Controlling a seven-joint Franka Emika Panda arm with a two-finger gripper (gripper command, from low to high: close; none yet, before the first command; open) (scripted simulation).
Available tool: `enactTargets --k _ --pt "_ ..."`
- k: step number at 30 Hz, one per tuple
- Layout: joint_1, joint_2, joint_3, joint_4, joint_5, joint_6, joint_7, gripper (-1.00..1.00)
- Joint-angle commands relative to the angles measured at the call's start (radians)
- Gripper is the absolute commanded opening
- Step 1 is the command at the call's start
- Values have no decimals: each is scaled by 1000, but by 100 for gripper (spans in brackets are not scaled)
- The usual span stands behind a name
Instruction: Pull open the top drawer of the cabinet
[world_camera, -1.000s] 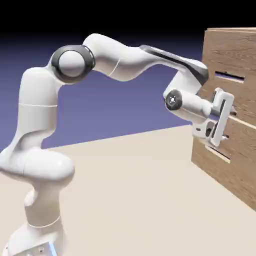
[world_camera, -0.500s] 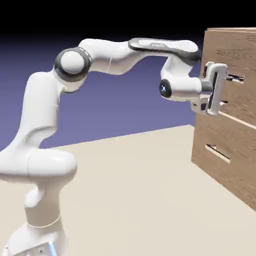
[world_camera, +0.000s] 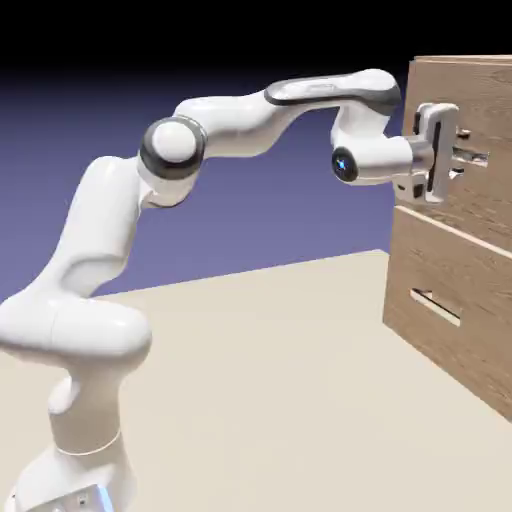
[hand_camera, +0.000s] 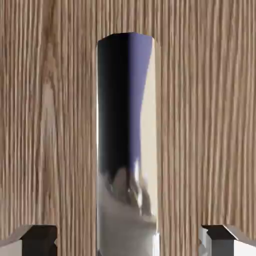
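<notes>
Fingers (hand_camera: 41, 241), released, spread apart; silvery bar handle (hand_camera: 127, 150) between, untouched; top drawer (world_camera: 488, 205), brown wood-grain front

top drawer (world_camera: 473, 118) — closed, wood-grained

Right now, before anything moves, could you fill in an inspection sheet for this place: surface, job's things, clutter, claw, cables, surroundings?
Surface: pale, plain floor beside the cabinet.
Job's things: top drawer looks shut; its shiny handle is in place. The lower drawer looks shut too.
Clutter: nothing seen.
Claw: the claw is open, its tips on either side of the top handle, with wood showing between each tip and the handle.
Cables: nothing seen.
Surroundings: blue-violet backdrop, black higher up.
</notes>
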Motion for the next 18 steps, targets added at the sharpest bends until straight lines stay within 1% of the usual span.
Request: enactTargets --k 1,10,18 --pt "35 -14 -27 -36 15 -10 -19 -100" --pt "361 -108 -285 -316 99 -76 -150 -100" --pt "651 -125 -532 -508 120 -110 -189 -100"
